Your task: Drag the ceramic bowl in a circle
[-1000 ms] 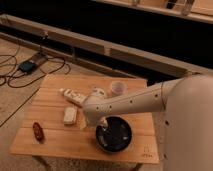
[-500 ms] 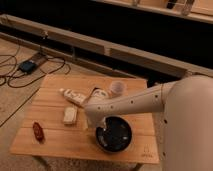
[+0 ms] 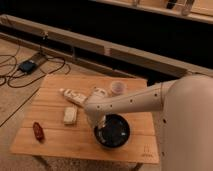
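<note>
The ceramic bowl [image 3: 116,132], round, shallow and glossy black, rests on the wooden table [image 3: 55,142] near its front edge, right of centre. My white arm reaches in from the right, bends above the table and points down. The gripper [image 3: 99,128] is at the bowl's left rim, shut on it, with a pale finger showing just inside the bowl. The wrist hides the bowl's far left edge.
A small pale cup [image 3: 118,88] stands at the back of the table. A white bottle [image 3: 72,95] and another white item [image 3: 99,92] lie behind the arm. A pale block [image 3: 70,115] and a red-brown object [image 3: 38,131] lie left. Cables and a black box [image 3: 26,66] are on the floor.
The gripper has closed on the bowl's left rim. The arm has hardly shifted, and the bowl has moved slightly back and to the left.
</note>
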Action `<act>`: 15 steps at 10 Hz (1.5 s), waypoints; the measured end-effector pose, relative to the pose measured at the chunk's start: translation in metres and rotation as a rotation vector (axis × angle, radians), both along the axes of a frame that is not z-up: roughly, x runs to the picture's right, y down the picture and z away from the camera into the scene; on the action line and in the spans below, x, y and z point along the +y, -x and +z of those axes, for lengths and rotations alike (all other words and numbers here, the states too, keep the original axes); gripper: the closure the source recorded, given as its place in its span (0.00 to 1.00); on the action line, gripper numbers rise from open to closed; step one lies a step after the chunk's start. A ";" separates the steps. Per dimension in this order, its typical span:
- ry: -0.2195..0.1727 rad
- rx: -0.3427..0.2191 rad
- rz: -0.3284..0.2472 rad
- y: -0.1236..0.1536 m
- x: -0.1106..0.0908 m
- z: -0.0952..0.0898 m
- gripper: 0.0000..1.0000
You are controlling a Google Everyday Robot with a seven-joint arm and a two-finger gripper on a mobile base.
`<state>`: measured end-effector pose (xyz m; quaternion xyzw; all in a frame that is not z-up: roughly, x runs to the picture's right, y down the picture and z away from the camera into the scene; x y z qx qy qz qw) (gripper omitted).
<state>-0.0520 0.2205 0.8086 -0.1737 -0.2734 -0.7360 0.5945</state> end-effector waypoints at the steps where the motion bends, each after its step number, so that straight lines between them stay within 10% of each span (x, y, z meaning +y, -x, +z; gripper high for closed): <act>1: -0.006 0.016 0.002 -0.004 -0.004 -0.001 1.00; 5: -0.041 0.068 0.011 -0.022 -0.032 -0.004 1.00; 9: -0.082 -0.049 -0.002 0.034 -0.060 -0.006 1.00; 15: 0.021 -0.216 -0.011 0.100 -0.027 -0.037 1.00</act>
